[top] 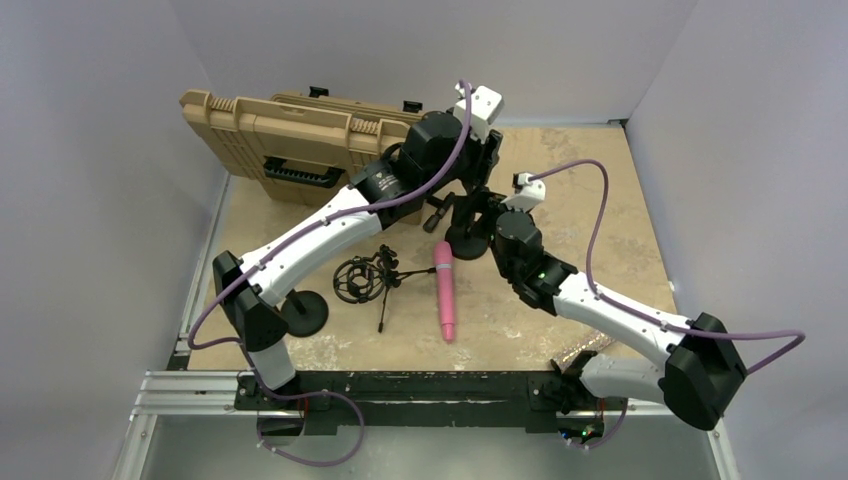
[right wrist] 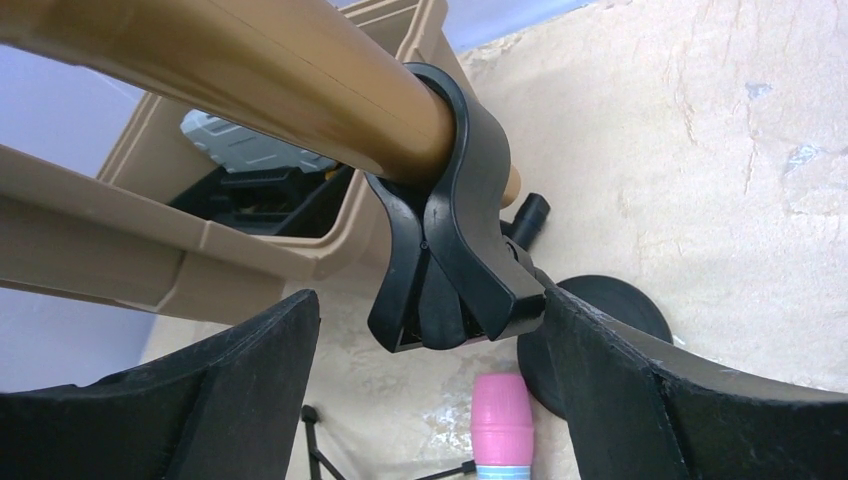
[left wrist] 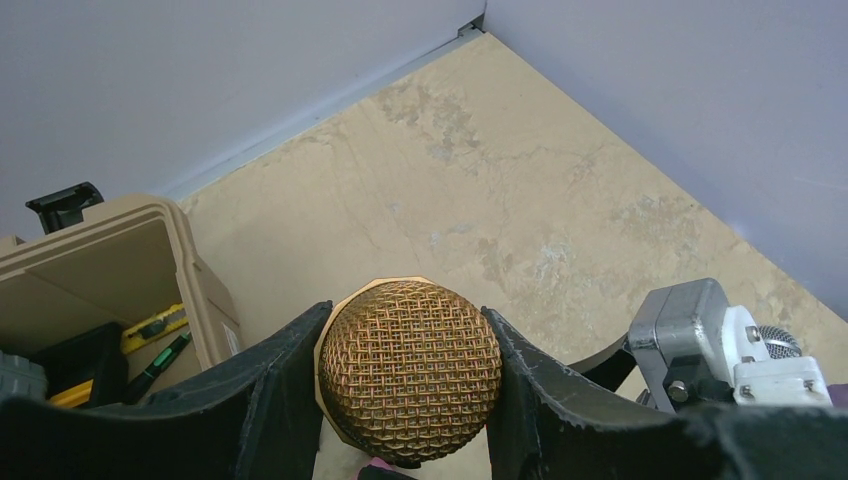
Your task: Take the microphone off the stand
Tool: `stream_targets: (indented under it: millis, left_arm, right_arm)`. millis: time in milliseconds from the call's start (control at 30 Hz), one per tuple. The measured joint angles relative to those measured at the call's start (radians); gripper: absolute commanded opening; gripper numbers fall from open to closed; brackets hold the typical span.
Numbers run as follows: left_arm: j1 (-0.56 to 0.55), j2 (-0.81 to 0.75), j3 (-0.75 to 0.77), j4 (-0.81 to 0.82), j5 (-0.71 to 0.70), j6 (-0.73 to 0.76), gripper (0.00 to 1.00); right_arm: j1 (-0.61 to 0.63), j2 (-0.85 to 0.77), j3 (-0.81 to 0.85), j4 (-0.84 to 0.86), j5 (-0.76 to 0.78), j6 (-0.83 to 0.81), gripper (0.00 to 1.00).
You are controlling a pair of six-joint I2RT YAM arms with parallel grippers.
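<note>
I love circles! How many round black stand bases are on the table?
2. One round black stand base lies beside the left arm's shoulder; the other base sits under the gold microphone's black clip. Arms may hide more.

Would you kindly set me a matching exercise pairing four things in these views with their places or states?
1 gold microphone
2 pink microphone
3 tan case
4 stand clip

A lying flat on the table
B open, tools inside
C gripped by the left end effector
D clasping a gold barrel

Pairs: 1-C, 2-A, 3-B, 4-D
</note>
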Motion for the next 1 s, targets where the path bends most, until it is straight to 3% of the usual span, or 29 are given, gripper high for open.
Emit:
stream_targets:
  millis: [700,767,833,900,933,1000]
  left_arm:
    - [0.021,0.03,0.044,-0.025,0.051,0.0,0.0]
    - [0.021,0.03,0.045,-0.026,0.052,0.0,0.0]
    - [0.021,0.03,0.046,-0.026,0.053,0.0,0.0]
    - [0.024,0.03,0.046,-0.027,0.055,-0.001,0.0]
    - [0.025,0.031,0.047,-0.027,0.055,0.0,0.0]
    - [0.032,0.032,0.049,-0.018,0.034,0.012,0.0]
  right_arm:
    - [0.0,0.111,0.035,0.002,0.036,-0.026,0.69]
    - [0.0,0.111,0.035,-0.001,0.039,-0.026,0.57]
    - [0.0,0.11,0.035,-0.008,0.048,-0.027,0.28]
    - [0.0,0.109,0.035,-0.009,0.051,-0.027,0.1]
    - [0.0,0.109,0.035,-0.008,0.048,-0.023,0.03]
    - [0.003,0.102,0.031,-0.025,0.041,-0.019,0.0]
